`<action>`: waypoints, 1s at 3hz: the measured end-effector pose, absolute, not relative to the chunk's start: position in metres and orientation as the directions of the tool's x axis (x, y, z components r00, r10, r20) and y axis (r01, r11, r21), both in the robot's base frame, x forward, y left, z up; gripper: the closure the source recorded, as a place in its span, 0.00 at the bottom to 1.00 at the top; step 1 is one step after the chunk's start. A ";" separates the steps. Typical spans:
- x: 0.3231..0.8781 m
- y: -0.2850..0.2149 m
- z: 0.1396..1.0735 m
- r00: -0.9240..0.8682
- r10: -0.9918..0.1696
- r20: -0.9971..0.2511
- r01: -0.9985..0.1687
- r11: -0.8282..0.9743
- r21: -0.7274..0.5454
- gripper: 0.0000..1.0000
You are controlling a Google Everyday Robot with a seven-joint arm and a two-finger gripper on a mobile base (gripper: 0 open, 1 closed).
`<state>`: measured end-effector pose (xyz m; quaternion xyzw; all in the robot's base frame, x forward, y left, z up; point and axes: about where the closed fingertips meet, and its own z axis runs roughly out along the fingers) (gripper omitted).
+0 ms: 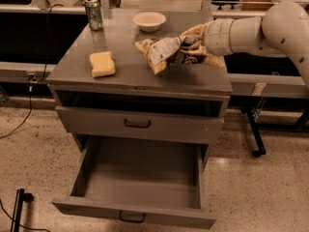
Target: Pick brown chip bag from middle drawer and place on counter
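the brown chip bag (161, 52) lies on the right half of the bench (125, 79). the gripper (195, 45), reaching in from the right, is clamped on the bag's right end. below, the middle drawer (140, 178) stands pulled out. a yellow sponge (102, 64) sits to the left, with a bowl (149, 20) and a can (93, 14) at the far edge.
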<state>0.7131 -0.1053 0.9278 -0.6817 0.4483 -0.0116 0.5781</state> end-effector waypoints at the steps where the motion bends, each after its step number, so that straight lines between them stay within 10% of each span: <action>1: 0.731 -0.110 0.938 0.639 -0.629 -0.442 -0.526 0.060 -0.848 1.00; 3: 0.778 -0.105 0.926 0.658 -0.674 -0.335 -0.396 0.068 -0.916 0.60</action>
